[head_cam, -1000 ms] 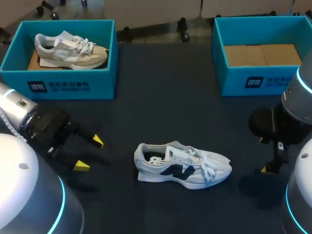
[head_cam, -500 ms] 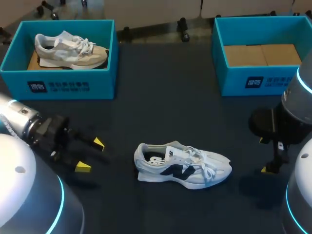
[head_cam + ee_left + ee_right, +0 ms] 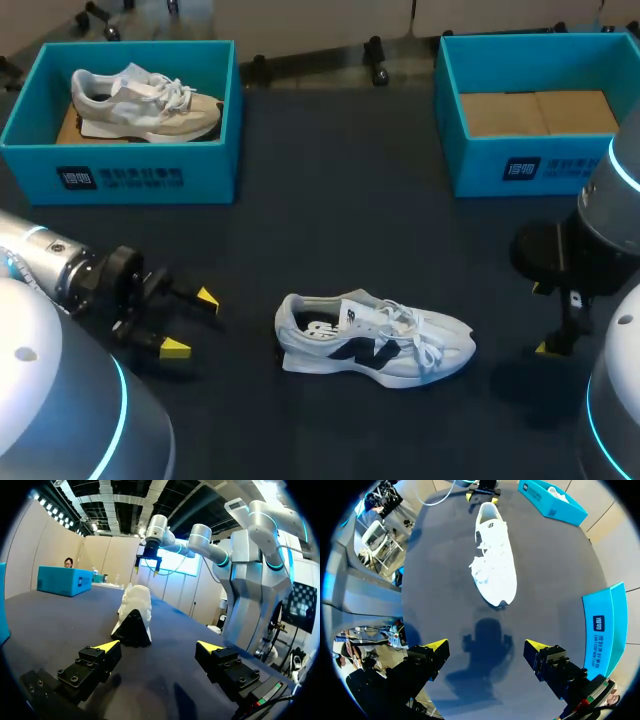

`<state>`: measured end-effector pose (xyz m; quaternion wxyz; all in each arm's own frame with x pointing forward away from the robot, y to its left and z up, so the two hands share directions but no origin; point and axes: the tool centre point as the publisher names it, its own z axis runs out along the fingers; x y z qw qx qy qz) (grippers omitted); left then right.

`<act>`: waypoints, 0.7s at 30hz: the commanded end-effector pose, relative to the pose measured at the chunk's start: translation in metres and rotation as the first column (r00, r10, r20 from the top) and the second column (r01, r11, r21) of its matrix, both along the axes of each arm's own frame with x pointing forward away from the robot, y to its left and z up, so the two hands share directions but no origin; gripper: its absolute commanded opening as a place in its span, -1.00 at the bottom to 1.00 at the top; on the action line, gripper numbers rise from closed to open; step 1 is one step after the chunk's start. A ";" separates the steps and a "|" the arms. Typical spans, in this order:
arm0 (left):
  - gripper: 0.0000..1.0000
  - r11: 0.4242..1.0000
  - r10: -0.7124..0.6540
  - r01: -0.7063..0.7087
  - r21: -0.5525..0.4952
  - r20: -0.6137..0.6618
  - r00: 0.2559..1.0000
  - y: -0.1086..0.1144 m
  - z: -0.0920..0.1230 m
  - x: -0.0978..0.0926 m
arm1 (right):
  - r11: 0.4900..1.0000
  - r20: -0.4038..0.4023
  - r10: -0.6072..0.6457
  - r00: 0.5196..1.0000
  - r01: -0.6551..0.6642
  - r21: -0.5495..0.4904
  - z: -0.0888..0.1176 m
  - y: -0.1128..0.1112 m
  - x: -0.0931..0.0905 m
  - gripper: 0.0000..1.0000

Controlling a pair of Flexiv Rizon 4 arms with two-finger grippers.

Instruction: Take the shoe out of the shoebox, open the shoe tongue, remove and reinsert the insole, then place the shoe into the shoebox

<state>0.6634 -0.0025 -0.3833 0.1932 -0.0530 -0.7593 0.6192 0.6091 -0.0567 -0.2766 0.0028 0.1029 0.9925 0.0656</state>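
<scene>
Though half-hidden overhead, the right fingers [image 3: 434, 646] stand apart.

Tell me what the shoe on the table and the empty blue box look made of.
The shoe: pale, matte upper, probably fabric or mesh; woven white laces; sole looks like foam or rubber. The empty blue box: likely cardboard, given the plain brown flaps on its floor; smooth matte blue walls.

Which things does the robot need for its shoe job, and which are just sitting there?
For the job: white sneaker on the table; empty blue shoebox; left gripper; right gripper.
Just sitting there: beige sneaker; second blue shoebox, holding it.
</scene>
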 end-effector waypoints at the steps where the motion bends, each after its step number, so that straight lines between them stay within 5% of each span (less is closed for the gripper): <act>1: 1.00 0.999 0.038 -0.038 -0.025 0.017 0.999 -0.014 -0.001 -0.009 | 1.000 0.004 0.000 1.000 0.000 0.001 -0.001 -0.001 -0.002 1.00; 21: 1.00 0.979 0.198 -0.197 -0.045 0.015 0.980 -0.056 -0.009 -0.003 | 1.000 0.004 0.000 1.000 0.000 0.001 -0.001 -0.001 -0.002 1.00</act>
